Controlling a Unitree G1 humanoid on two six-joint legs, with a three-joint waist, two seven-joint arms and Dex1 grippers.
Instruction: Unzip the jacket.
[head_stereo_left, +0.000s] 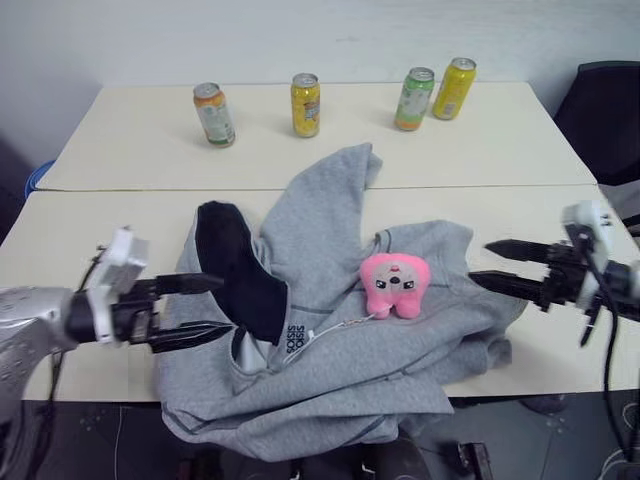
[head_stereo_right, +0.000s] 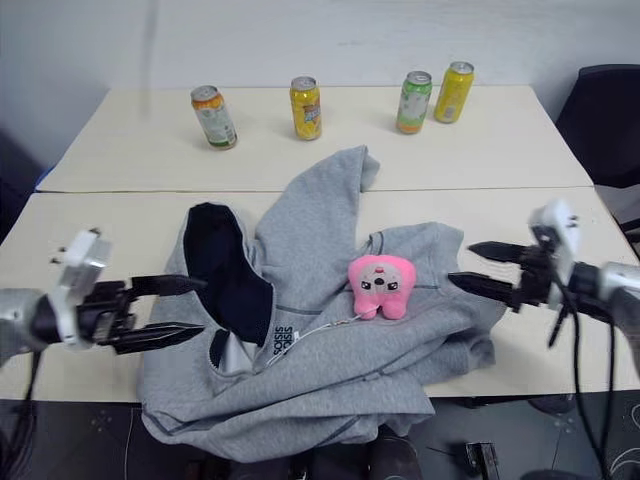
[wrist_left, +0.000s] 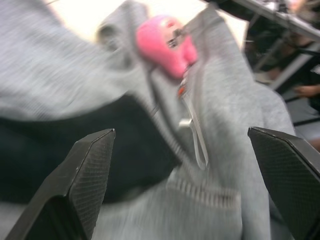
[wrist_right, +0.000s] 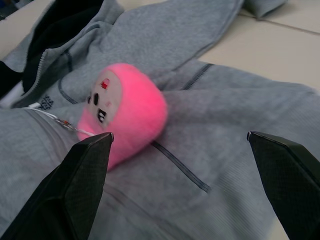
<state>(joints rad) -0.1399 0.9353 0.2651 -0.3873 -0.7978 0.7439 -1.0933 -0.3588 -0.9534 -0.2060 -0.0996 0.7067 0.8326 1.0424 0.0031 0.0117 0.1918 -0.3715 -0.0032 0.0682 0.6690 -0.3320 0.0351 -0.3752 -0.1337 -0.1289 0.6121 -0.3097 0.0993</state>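
Note:
The light-grey hooded jacket (head_stereo_left: 330, 330) lies crumpled across the front of the table, its black hood lining (head_stereo_left: 238, 268) turned up at the left. A small pink plush toy (head_stereo_left: 394, 284) sits on its chest, and a white cord (wrist_left: 199, 137) runs along the zip line below it. My left gripper (head_stereo_left: 193, 310) hovers open at the jacket's left edge, its fingers pointing at the hood lining. At the jacket's right edge my right gripper (head_stereo_left: 502, 265) is open too, aimed toward the plush toy (wrist_right: 125, 112). Neither holds anything.
Several drink cans (head_stereo_left: 306, 104) stand in a row on the far table. The jacket's lower part hangs over the front edge of the table (head_stereo_left: 90, 240). A dark chair (head_stereo_left: 605, 120) stands at the right.

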